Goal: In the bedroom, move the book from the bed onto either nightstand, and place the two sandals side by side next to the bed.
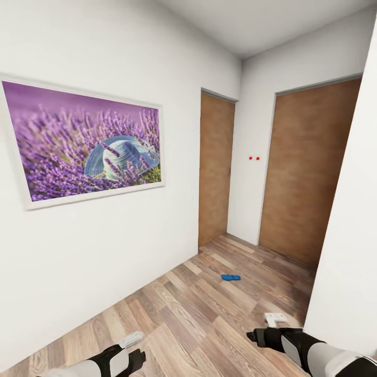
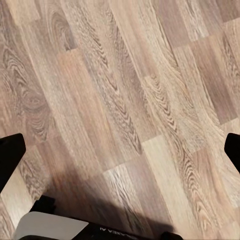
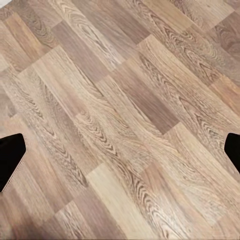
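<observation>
A bright blue sandal (image 1: 230, 277) lies flat on the wood-plank floor (image 1: 209, 324), a little right of centre in the lower half of the head view, in front of two closed brown doors (image 1: 216, 167). White walls (image 1: 94, 251) run along both sides, and a framed lavender picture (image 1: 86, 144) hangs at the left. At the bottom edge, the left arm (image 1: 118, 358) and the right arm (image 1: 298, 343) reach forward, well apart from the sandal. In each wrist view the left gripper (image 2: 120, 155) and the right gripper (image 3: 120, 155) show dark fingertips (image 2: 10, 155) at opposite frame edges, spread wide over bare planks, holding nothing.
</observation>
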Robot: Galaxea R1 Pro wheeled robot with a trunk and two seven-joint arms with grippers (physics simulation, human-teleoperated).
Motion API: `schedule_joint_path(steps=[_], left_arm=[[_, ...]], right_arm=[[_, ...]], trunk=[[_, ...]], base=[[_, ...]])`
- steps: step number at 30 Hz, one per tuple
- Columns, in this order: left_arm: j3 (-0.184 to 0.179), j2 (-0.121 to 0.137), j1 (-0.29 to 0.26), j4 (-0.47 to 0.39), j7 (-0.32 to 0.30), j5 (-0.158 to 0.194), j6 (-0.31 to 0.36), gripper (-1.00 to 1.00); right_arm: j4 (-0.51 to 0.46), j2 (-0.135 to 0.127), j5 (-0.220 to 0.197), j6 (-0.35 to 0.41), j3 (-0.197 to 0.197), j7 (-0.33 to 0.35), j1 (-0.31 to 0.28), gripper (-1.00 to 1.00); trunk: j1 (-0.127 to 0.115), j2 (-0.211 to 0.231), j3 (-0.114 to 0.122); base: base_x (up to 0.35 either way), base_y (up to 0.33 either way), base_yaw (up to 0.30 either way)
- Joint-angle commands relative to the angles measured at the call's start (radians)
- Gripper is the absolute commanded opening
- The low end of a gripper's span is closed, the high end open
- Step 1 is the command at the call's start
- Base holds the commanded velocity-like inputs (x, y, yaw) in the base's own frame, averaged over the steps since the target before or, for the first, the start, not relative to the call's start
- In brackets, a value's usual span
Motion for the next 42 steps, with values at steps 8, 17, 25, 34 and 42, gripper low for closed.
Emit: schedule_joint_path(steps=[8,17,25,34,42], left_arm=[[-0.008,0.0,0.0,0.001,0.002,0.009,0.003,1.0],[-0.008,0.0,0.0,0.001,0.002,0.009,0.003,1.0],[-0.008,0.0,-0.001,0.001,0.002,0.009,0.003,1.0],[-0.008,-0.001,-0.001,0.001,0.002,0.009,0.003,1.0],[-0.008,-0.001,0.0,0.001,0.002,0.009,0.003,1.0]], right_arm=[[0.002,0.0,-0.011,0.003,0.008,0.004,-0.001,1.0],[0.001,0.0,-0.011,0.003,0.007,0.004,-0.001,1.0],[0.002,-0.001,-0.011,0.003,0.007,0.004,-0.001,1.0],[0.002,-0.001,-0.011,0.003,0.007,0.004,-0.001,1.0],[0.002,0.0,-0.011,0.003,0.008,0.004,-0.001,1.0]], trunk=[[0.001,-0.001,0.0],[0.001,-0.001,0.0],[0.001,-0.001,0.0],[0.001,-0.001,0.0],[0.001,-0.001,0.0]], base=[[0.091,0.333,0.0],[0.291,0.15,-0.021],[0.332,0.036,-0.211],[0.339,0.064,-0.286],[0.341,0.046,-0.266]])
